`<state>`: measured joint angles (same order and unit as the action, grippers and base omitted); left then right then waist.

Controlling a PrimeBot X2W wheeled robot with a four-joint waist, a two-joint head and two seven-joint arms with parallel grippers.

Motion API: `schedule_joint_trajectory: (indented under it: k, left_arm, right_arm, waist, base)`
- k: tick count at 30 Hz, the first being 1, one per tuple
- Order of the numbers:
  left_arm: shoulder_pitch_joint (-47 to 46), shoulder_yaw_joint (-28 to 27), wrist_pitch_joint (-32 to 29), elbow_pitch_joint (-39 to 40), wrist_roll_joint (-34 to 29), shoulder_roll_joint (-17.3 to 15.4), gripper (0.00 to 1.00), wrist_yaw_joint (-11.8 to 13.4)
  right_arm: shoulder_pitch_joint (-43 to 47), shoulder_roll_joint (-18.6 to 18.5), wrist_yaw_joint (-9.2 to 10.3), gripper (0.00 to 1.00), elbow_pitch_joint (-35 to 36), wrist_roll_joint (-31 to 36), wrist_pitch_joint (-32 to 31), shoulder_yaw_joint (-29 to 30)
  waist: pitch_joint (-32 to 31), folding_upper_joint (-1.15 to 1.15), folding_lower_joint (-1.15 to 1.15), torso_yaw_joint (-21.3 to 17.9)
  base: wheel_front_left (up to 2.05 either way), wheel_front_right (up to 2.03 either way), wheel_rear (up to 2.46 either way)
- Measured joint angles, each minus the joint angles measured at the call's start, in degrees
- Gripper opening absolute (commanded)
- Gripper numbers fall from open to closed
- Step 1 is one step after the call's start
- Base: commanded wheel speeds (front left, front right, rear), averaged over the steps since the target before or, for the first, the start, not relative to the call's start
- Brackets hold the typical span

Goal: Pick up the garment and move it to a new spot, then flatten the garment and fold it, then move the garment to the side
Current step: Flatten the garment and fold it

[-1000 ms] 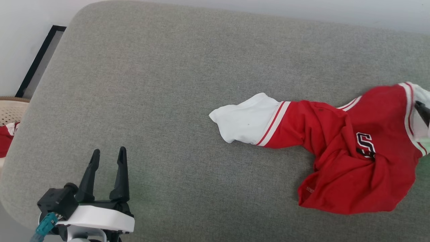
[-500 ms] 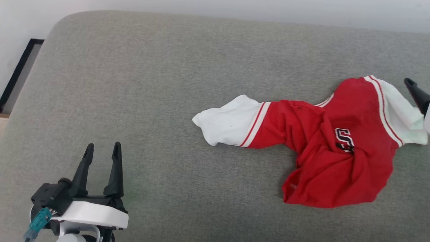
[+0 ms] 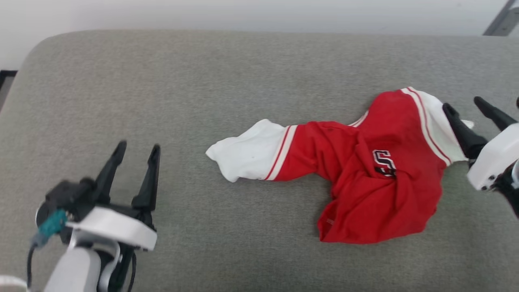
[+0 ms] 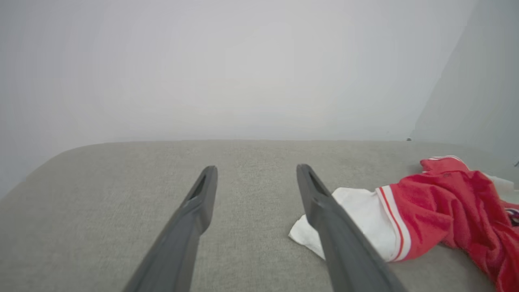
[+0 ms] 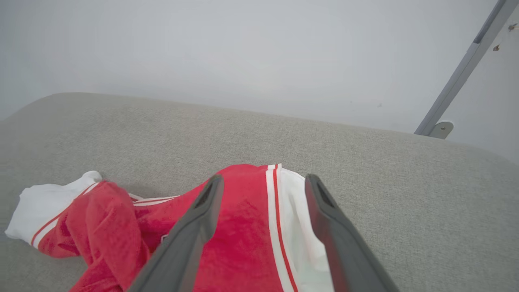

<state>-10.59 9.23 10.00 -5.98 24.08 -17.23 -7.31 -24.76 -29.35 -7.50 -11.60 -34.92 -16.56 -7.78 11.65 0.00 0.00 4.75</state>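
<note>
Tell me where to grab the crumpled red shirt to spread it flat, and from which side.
Grip the garment by the white sleeve stretched toward the robot's left, coming from the left along the grey cushion. It lies free of the bunched red body, so pulling there should draw the folds out.

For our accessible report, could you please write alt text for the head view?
A crumpled red T-shirt with white sleeves lies right of centre on a grey cushion. The open right gripper is at its sleeve on the right edge; the open left gripper sits apart at the lower left.
</note>
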Motion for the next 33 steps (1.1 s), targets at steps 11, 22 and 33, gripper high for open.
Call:
schedule_joint_trajectory:
  k: [11, 22, 33]
  left_arm:
    - [-11.0, 9.9, -13.5, 1.0, 8.1, -5.9, 1.00, 0.0]
    - [-26.3, 21.3, -32.5, -4.2, 17.7, -7.7, 1.00, 0.0]
    - [-35.1, 27.5, -49.5, -18.8, 22.2, -3.9, 1.00, 0.9]
  right_arm:
    - [8.1, 9.9, 0.00, 1.00, 9.6, 10.5, 12.1, 7.6]
    - [13.0, 19.4, 0.00, 1.00, 12.1, 18.1, 21.7, 11.2]
    - [13.4, 21.8, 0.00, 1.00, 11.1, 19.0, 22.2, 11.5]
  waist:
    - [-0.9, 0.00, 0.00, -4.4]
    - [-1.6, 0.00, 0.00, -9.8]
    - [-0.7, 0.00, 0.00, -13.5]
  base:
    - [0.00, 0.00, 0.00]
    - [0.00, 0.00, 0.00]
    - [0.00, 0.00, 0.00]
